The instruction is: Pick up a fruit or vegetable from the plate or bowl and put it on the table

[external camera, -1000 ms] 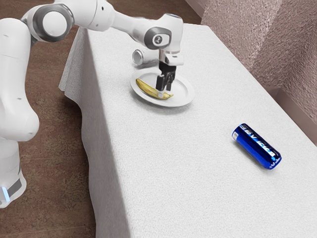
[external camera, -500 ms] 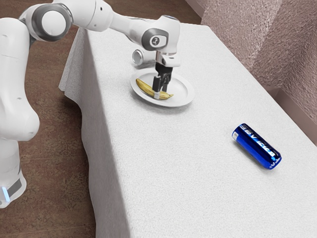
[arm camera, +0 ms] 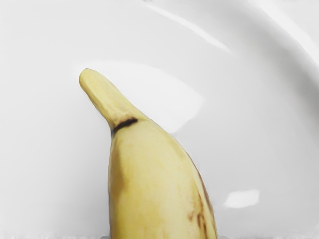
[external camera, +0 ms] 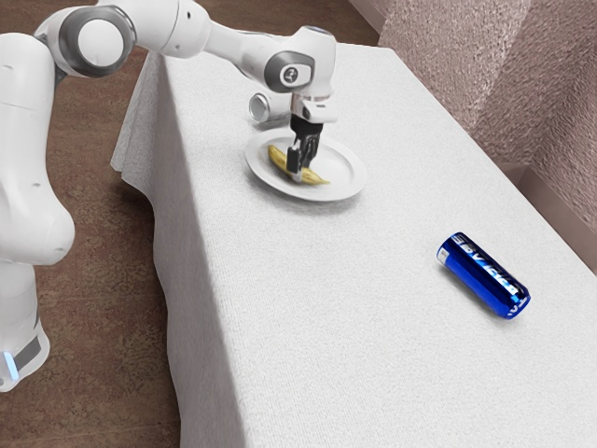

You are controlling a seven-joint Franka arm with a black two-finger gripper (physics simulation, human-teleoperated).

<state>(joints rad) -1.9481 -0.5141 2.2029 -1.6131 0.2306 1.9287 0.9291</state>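
Banana [arm camera: 154,184] on plate [external camera: 344,175] | grasp step | gripper [external camera: 299,174] pinching it, fingers banana-width apart | next: lift, lower onto table [external camera: 326,280] at plate's 5 o'clock, exterior view

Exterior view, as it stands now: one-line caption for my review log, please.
Gripper closed on a banana at the white plate, blue can lying on the table.

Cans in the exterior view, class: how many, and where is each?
2: a blue can nearer the camera, a silver can beyond the plate, partly hidden by the arm.
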